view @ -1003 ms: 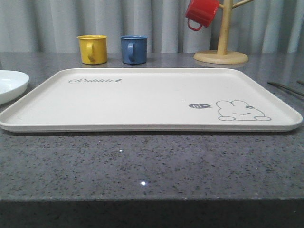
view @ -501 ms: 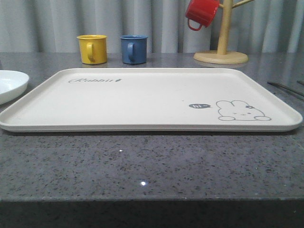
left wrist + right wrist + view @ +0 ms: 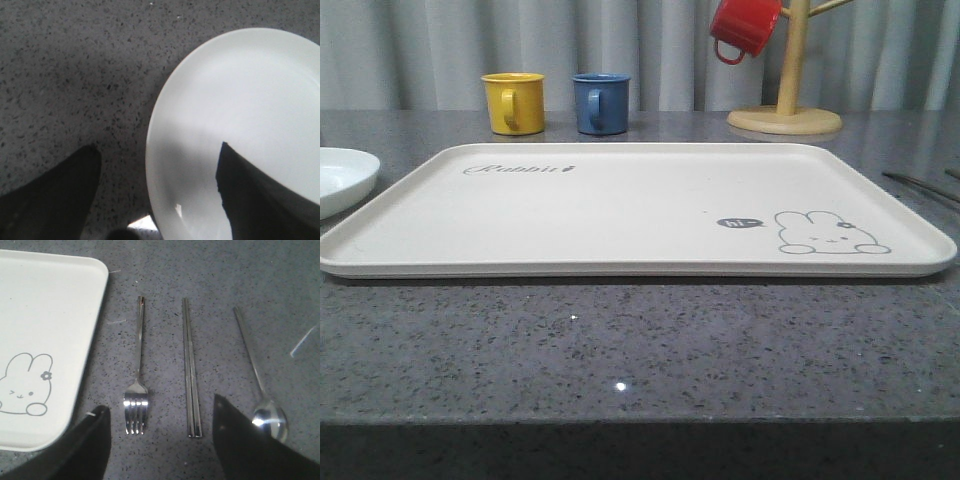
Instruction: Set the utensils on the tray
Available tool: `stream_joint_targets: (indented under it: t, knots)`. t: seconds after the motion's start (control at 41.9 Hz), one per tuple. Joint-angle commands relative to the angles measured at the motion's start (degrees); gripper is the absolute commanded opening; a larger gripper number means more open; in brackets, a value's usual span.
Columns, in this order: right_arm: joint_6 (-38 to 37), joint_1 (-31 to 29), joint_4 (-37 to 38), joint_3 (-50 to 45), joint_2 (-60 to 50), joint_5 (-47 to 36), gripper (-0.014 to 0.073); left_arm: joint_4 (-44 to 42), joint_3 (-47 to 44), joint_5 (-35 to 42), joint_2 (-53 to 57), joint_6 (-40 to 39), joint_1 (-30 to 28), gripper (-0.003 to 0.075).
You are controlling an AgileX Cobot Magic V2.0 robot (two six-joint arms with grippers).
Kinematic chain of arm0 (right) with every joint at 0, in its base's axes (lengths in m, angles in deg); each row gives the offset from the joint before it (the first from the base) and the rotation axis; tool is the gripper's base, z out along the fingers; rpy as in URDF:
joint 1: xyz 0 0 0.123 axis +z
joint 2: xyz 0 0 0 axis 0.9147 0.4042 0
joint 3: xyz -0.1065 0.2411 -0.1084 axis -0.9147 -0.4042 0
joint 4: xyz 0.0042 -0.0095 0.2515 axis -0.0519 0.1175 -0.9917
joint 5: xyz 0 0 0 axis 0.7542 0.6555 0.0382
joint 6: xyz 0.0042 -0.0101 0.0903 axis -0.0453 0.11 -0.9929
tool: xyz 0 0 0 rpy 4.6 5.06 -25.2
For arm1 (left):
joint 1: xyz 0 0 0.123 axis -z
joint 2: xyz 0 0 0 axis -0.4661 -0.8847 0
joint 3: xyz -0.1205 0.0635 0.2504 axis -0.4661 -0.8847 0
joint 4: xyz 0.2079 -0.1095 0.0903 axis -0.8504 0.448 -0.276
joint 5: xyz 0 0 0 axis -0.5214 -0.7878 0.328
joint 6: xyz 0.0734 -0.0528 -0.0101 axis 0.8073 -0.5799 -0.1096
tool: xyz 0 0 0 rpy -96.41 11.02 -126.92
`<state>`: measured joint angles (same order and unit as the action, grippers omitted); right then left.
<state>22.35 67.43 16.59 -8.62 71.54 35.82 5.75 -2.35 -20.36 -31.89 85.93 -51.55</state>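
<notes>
Fork (image 3: 136,385), chopsticks (image 3: 191,371) and spoon (image 3: 260,380) lie side by side on the counter (image 3: 640,340), right of the empty tray (image 3: 620,215). Right gripper (image 3: 160,440) hovers over them, jaws open; left gripper (image 3: 157,195) open above a white plate (image 3: 240,110).

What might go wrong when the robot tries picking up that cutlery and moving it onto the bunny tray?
The fork, chopsticks and spoon lie flat on the countertop, thin and shiny, so the open right gripper may slip off or scrape the stone. The two chopsticks lie touching; a pinch may lift only one. The tray has a raised rim, which a low-carried utensil might clip. The left gripper hangs over a white plate and may bump it.
</notes>
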Motion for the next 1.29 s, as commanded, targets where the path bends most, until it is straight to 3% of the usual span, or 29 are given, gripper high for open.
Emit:
stream_joint_targets:
  t: [0.0,0.239,0.43,0.549,0.669,0.907,1.003,1.146,1.194,1.266]
  knots:
    - [0.4,-0.3,0.7,1.7,0.1,-4.2,0.0474,2.3,3.0,3.1,-1.2,0.4,0.9,0.0468]
    - [0.4,-0.3,0.7,1.7,0.1,-4.2,0.0474,2.3,4.2,3.9,-6.5,0.4,1.9,0.0304]
    - [0.4,-0.3,0.7,1.7,0.1,-4.2,0.0474,2.3,5.3,1.7,-6.0,0.4,1.9,-0.0016]
    - [0.4,-0.3,0.7,1.7,0.1,-4.2,0.0474,4.1,9.6,-4.1,-3.6,0.4,3.2,-0.0018]
    - [0.4,-0.3,0.7,1.7,0.1,-4.2,0.0474,4.2,16.4,-9.4,-2.5,0.4,11.7,-0.0018]
    - [0.4,-0.3,0.7,1.7,0.1,-4.2,0.0474,3.8,18.0,0.0,-5.2,0.4,33.2,-0.0018]
    - [0.4,-0.3,0.7,1.7,0.1,-4.2,0.0474,1.9,18.0,0.0,-8.8,0.4,36.2,-0.0018]
    - [0.4,-0.3,0.7,1.7,0.1,-4.2,0.0474,1.0,18.0,-1.2,-12.5,0.4,36.2,-0.0015]
    - [0.4,-0.3,0.7,1.7,0.1,-4.2,0.0474,0.8,17.9,-1.4,-12.6,0.4,36.2,0.0032]
    - [0.4,-0.3,0.7,1.7,0.1,-4.2,0.0474,0.8,17.9,-1.4,-12.6,0.4,36.2,0.0226]
